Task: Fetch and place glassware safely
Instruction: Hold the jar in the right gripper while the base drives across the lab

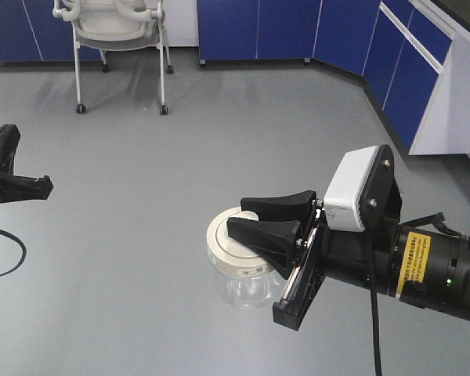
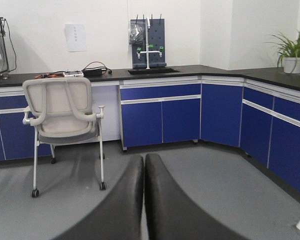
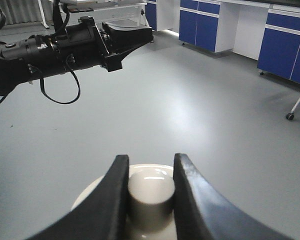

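The glassware (image 1: 244,287) is a squat clear jar with a cream-white lid (image 1: 222,247), hanging above the grey floor. My right gripper (image 1: 236,217) is shut on the lid's central knob (image 3: 151,192). In the right wrist view the knob sits squeezed between the two black fingers of the right gripper (image 3: 150,165), with the lid's rim (image 3: 88,196) showing below. My left gripper (image 2: 144,161) is shut with nothing in it, its fingers pressed together. The left gripper (image 3: 148,31) reaches in from the far left, well apart from the jar.
A white mesh chair on castors (image 2: 64,114) stands by the back counter and shows again as the chair (image 1: 119,23) at the top of the front view. Blue cabinets (image 1: 407,74) line the back and right walls. A potted plant (image 2: 292,52) sits on the black worktop.
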You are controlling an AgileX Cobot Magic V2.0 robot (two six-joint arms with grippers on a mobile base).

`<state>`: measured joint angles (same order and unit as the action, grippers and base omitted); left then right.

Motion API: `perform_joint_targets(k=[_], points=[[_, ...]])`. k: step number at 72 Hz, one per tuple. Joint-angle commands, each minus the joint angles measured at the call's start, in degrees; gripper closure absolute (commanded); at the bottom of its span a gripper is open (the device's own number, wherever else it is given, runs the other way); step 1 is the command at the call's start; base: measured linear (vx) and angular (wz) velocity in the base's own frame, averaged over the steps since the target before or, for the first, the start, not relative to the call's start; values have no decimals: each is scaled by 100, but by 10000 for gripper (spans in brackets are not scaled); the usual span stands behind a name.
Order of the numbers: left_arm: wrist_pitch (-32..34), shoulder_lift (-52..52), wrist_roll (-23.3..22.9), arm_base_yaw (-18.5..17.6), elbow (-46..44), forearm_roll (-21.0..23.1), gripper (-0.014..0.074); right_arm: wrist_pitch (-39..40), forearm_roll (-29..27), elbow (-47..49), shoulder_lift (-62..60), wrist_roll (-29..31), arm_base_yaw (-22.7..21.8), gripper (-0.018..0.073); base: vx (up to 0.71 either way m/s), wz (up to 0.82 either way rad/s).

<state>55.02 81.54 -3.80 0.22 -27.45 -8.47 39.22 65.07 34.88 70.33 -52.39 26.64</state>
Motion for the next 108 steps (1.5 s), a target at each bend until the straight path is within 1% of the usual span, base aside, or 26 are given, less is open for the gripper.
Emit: perform_joint_targets(k=[1,53,108], points=[[407,-171,-37,-2,-110,65,603,356,-271,175,-156,40,-15,563,63,5],[407,-171,-37,-2,-110,59,603,356,-271,175,-156,40,-15,563,61,6],[402,-171,-37,-2,-110,61,603,350,-271,175,-156,40,-15,563,57,-2]])
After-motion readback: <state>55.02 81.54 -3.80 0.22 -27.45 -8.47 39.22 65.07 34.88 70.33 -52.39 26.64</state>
